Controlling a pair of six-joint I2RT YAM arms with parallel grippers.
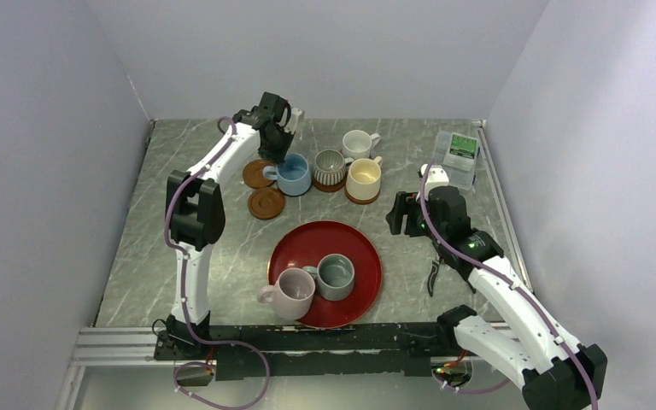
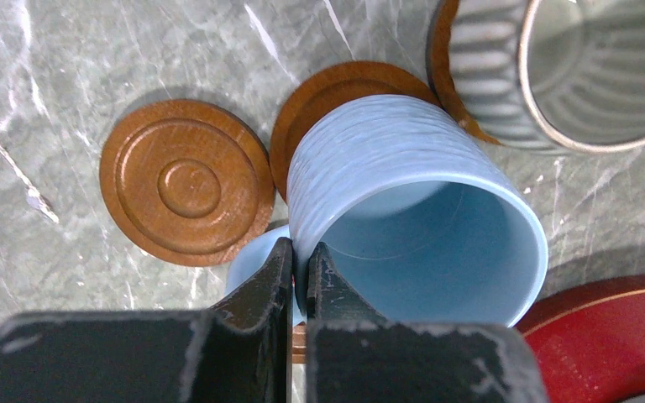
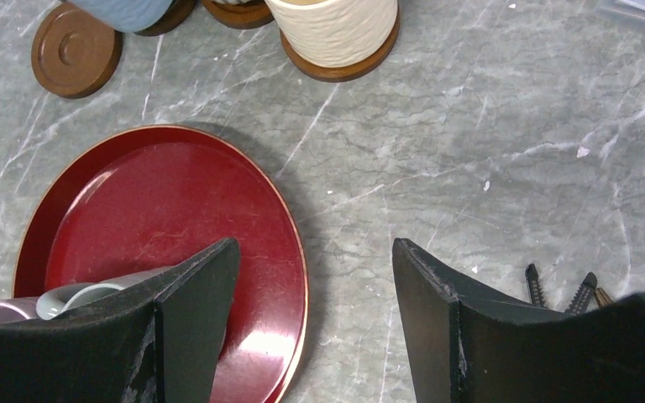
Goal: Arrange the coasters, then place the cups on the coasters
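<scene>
Left gripper [image 2: 301, 252] pinches blue cup [image 2: 386, 168] on a coaster [image 2: 327, 84]; right gripper [image 3: 315, 252] open, empty. Lilac cup [image 1: 293, 293] and grey-green cup [image 1: 336, 275] pending, on tray [image 1: 354, 239] at 6 o'clock.

— You asked what can be read out. What have you got?

— Nothing for you, I'm afraid: no word, number or brand is legible in any of the three views.

— What about the clear plastic box [image 1: 457, 159] at the far right corner of the table? You can see a green label [image 1: 461, 147] on its lid.

— You can, and the top camera shows pale marks on that label, but they are too small and blurred for you to make out a single letter or digit.
</scene>
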